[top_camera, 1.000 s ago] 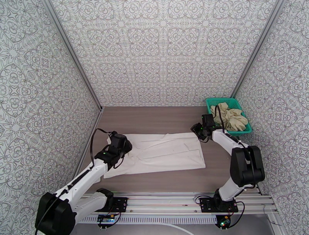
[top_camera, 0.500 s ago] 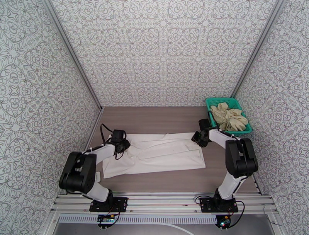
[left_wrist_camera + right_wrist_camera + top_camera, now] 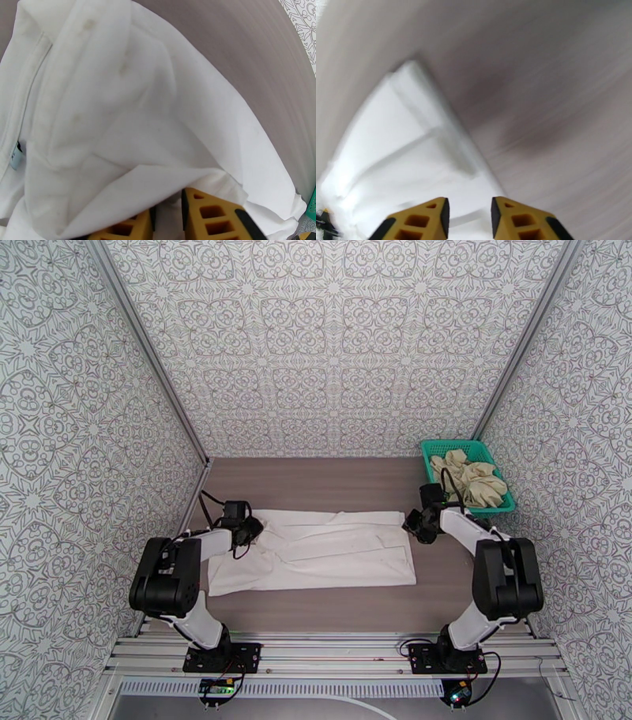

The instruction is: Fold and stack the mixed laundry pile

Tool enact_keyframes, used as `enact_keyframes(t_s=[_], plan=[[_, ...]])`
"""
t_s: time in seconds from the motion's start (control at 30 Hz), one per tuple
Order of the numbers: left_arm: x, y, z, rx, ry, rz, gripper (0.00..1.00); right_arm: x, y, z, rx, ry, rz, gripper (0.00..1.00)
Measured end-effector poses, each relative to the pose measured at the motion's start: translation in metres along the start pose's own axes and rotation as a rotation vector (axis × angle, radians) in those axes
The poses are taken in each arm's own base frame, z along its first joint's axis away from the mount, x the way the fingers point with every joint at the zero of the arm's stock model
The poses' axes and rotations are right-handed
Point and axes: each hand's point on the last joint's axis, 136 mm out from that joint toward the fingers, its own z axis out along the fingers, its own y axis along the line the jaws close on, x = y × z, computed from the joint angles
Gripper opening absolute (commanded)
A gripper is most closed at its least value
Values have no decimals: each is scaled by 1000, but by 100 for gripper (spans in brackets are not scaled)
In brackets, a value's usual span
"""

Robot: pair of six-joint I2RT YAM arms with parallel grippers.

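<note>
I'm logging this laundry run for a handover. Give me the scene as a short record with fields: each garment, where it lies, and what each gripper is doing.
white T-shirt: laid out wide across the table, creased
beige garment: crumpled inside the teal basket, far right corner
left gripper: at the shirt's left end, jaws nearly closed on a fold of its cloth
right gripper: over the shirt's far right corner, jaws apart, no grip seen; that view is blurred
stack: not yet begun

T-shirt (image 3: pixel 316 556): centre of worktop (image 3: pixel 332 489), left claw (image 3: pixel 251 530) at its left end, right claw (image 3: pixel 412 524) at its right. Basket (image 3: pixel 430 447): far right corner, garment (image 3: pixel 470 477) inside.
</note>
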Motion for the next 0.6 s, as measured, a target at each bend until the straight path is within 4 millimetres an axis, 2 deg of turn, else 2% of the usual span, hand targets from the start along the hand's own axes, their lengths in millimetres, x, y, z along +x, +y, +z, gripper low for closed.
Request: enact_keyframes(t_s=[0.07,0.27,0.47,0.6], plan=[[2,-3,-2,5,2,7,26,0,9,0,-51,3,103,54],[7,-6,-4,3,12,19,26,4,17,16,-106,28,401,56],[7,-6,-4,3,13,20,26,12,19,51,-98,103,571,53],[7,-6,-4,3,13,19,26,12,26,53,-121,113,614,44]])
